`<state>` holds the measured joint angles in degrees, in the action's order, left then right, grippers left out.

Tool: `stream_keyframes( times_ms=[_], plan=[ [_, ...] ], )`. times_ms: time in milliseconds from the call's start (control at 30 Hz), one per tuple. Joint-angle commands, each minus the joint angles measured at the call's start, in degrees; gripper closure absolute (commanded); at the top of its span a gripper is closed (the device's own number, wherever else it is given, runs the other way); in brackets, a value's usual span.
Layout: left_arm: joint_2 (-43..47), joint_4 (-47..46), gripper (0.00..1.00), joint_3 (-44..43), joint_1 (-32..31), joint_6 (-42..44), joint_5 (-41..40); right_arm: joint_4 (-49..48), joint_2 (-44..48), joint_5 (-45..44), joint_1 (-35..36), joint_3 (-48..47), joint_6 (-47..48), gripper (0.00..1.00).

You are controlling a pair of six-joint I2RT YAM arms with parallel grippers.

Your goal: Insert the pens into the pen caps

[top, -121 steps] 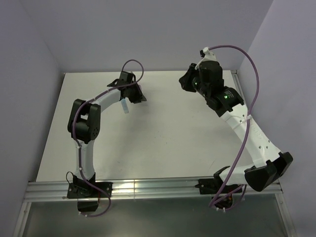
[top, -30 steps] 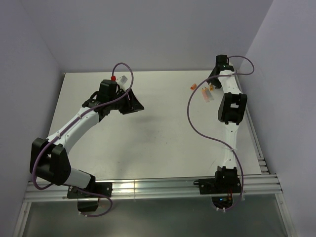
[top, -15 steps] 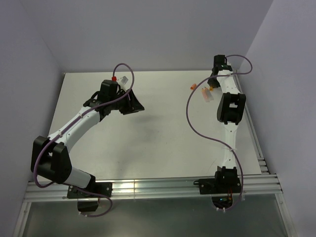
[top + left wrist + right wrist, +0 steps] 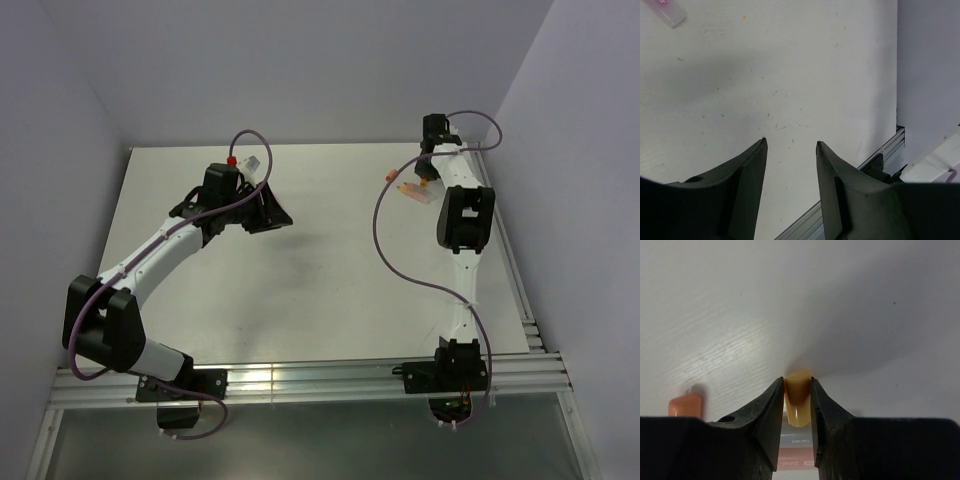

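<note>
My right gripper [image 4: 797, 390] is shut on a yellow-orange pen cap [image 4: 798, 396], which sticks out between the fingertips down at the table. A second orange cap [image 4: 685, 405] lies to its left. A pale pen with a red label [image 4: 795, 452] lies under the fingers. In the top view this gripper [image 4: 422, 178] is at the far right of the table, next to the pinkish pen [image 4: 410, 193]. My left gripper [image 4: 790, 142] is open and empty above bare table. A pale pink pen [image 4: 669, 12] lies far ahead of it. In the top view my left gripper [image 4: 268, 212] is just left of the middle.
A whitish part and a red cable end [image 4: 231, 158] sit on the left wrist. The table's metal rail [image 4: 840, 210] and the purple wall [image 4: 930, 75] lie to the right in the left wrist view. The right arm's purple cable [image 4: 385, 230] loops over the table.
The right wrist has shifted a little left and back over the orange caps. The left arm has held still over the last second. Four seconds ago both arms stood in other poses.
</note>
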<state>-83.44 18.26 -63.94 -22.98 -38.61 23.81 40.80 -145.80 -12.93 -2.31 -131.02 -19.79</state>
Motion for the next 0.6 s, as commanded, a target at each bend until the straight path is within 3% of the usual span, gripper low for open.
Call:
stream_keyframes(
  times_ms=[0, 400, 567],
  plan=[
    [0.91, -2.09, 0.51, 0.40, -0.31, 0.03, 0.97, 5.60, 2.00, 0.62, 2.04, 4.19, 1.34, 0.76],
    [1.26, -1.74, 0.51, 0.49, -0.31, 0.29, 0.71, 3.50, 12.02, -0.43, 3.98, 20.00, -0.95, 0.84],
    [1.35, -1.74, 0.51, 0.31, -0.31, 0.38, 0.71, 6.75, 13.60, 2.19, 4.06, 20.19, -1.30, 0.85]
  ],
)
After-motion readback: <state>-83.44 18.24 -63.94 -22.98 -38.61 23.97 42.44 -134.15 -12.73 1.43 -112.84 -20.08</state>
